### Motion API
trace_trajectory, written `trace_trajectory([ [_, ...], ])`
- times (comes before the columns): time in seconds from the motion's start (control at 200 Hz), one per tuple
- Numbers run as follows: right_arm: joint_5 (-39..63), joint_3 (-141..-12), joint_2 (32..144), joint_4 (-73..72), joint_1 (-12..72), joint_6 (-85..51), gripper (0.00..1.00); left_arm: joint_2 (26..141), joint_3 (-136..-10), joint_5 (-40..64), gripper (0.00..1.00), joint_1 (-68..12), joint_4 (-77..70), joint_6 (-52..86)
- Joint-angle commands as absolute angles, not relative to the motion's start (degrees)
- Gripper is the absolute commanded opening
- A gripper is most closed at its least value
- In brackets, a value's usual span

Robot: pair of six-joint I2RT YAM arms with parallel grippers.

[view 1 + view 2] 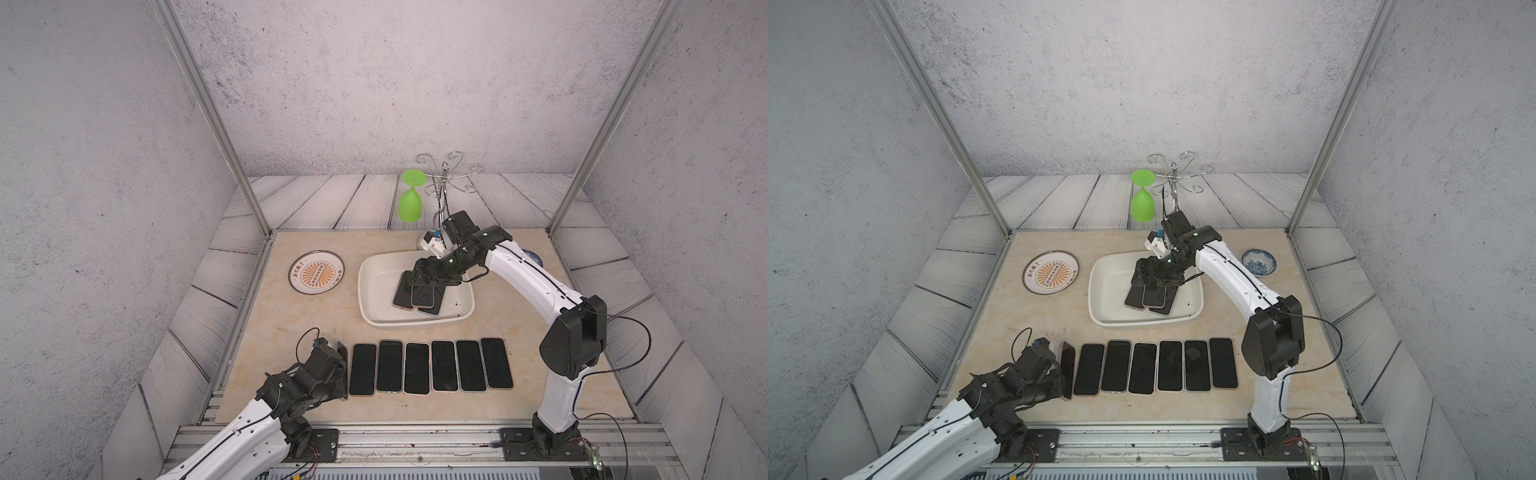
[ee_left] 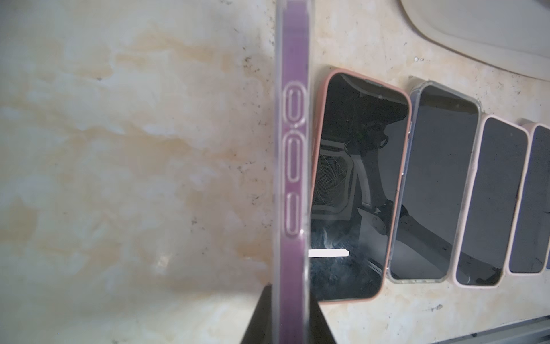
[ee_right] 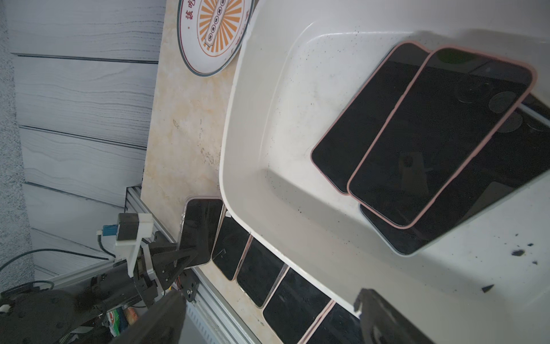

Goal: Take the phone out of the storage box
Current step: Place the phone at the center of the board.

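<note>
Lower left: left gripper (image 1: 341, 376) clamped narrow on 1 held phone (image 1: 1067, 357). It stands on its long edge, just beside the left end of the row; can't tell if it touches the tabletop (image 1: 307, 332).
Lower middle: row of phones (image 1: 417, 368), 6 lying flat, screens up, side by side.
Centre: storage box (image 1: 370, 286), 1. Inside it, stack of phones (image 1: 424, 296), 3 visible, overlapping, fanned.
Right gripper (image 1: 415, 279) sits over the stack's far end, jaws wide, empty.
Left of box: 1 orange-patterned plate (image 1: 316, 272).
Right of box: 1 blue-and-white bowl (image 1: 1259, 262).
Upper centre, far back: 1 wire rack (image 1: 446, 174) and 1 green goblet (image 1: 410, 201), hanging upside down.
</note>
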State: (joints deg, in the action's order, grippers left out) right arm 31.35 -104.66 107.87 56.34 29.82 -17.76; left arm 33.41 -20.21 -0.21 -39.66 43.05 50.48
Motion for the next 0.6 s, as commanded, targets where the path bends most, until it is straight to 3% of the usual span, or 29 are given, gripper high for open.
trace_trajectory([
  [0.0, 31.59, -104.42, 108.97, 57.16, 29.75, -16.79, 0.95, 31.99, -18.81, -3.30, 0.26, -39.98, 42.89, 53.37],
  [0.06, 31.64, -104.41, 109.05, 57.16, 29.76, -16.70, 0.95, 31.33, -19.02, -5.35, 0.33, -39.90, 44.45, 54.72],
  [0.135, 31.56, -104.33, 109.20, 57.29, 29.76, -16.64, 0.95, 31.37, -19.72, -8.96, 0.61, -39.90, 47.28, 57.32],
  [0.195, 31.49, -104.24, 109.36, 57.35, 29.75, -16.50, 0.95, 32.52, -20.20, -10.35, 0.68, -39.75, 48.33, 58.47],
  [0.23, 31.54, -104.29, 109.41, 57.39, 29.79, -16.46, 0.95, 33.52, -20.38, -10.53, 0.83, -39.49, 48.31, 58.63],
  [0.27, 31.46, -104.32, 109.60, 57.51, 29.79, -16.35, 0.95, 34.83, -20.86, -11.24, 0.94, -39.10, 48.81, 59.08],
  [0.596, 31.03, -103.52, 109.69, 57.83, 29.77, -15.78, 0.95, 44.95, -22.24, -6.72, 0.95, -32.23, 38.55, 52.69],
])
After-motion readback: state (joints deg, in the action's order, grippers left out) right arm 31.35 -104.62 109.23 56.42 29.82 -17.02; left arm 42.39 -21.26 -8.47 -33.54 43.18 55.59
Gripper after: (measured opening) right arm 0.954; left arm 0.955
